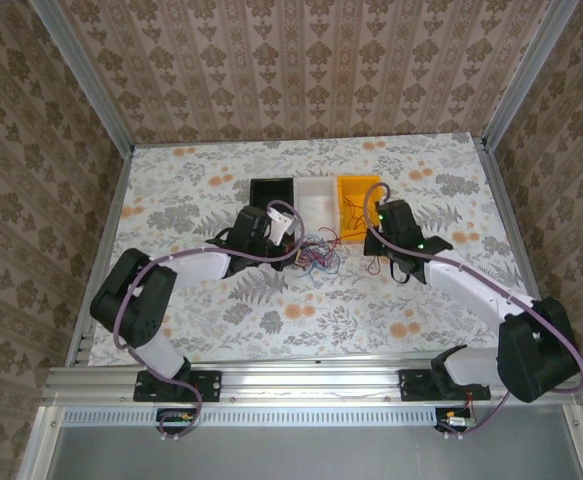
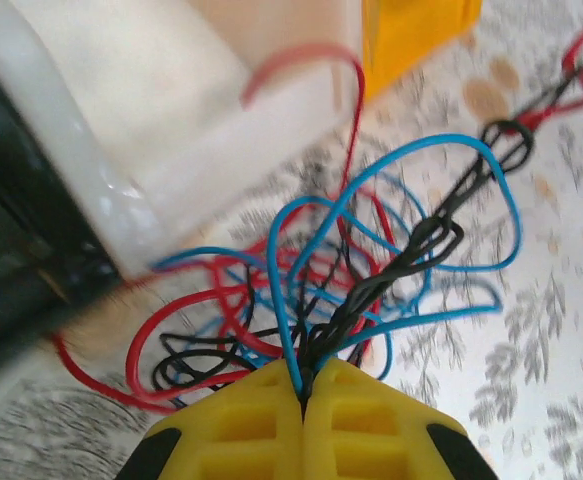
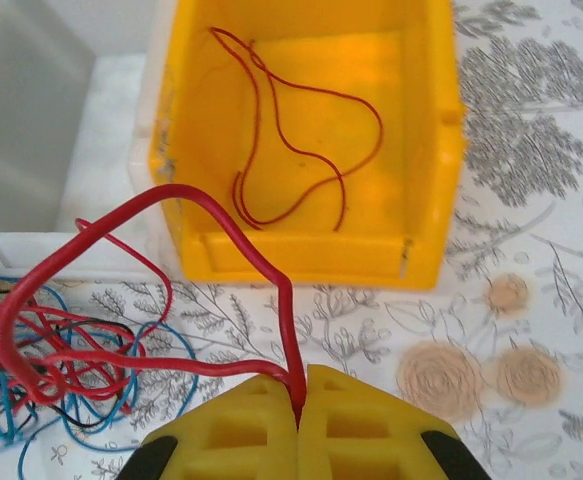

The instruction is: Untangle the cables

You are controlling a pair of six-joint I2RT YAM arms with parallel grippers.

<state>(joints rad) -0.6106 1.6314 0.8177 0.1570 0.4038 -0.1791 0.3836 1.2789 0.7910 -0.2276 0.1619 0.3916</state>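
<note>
1. Left gripper [image 2: 306, 385], bottom centre of the left wrist view: jaws closed, pinching blue and dark strands at the root of the cables [image 2: 341, 290].
2. Right gripper [image 3: 299, 395], bottom centre of the right wrist view: jaws together on a red wire [image 3: 171, 190] that loops back into the tangle at lower left.
3. Done: one thin red strand [image 3: 376, 118] lies in the yellow bin [image 3: 431, 150].
4. Left to do: red, blue and dark wires sit knotted just below the white bin [image 1: 316, 190], mid-frame in the top view. Early stage, I'd judge.

Both arms reach forward, angled inward; left tool [image 2: 306, 378], right tool [image 3: 299, 388] clamped tight.
</note>
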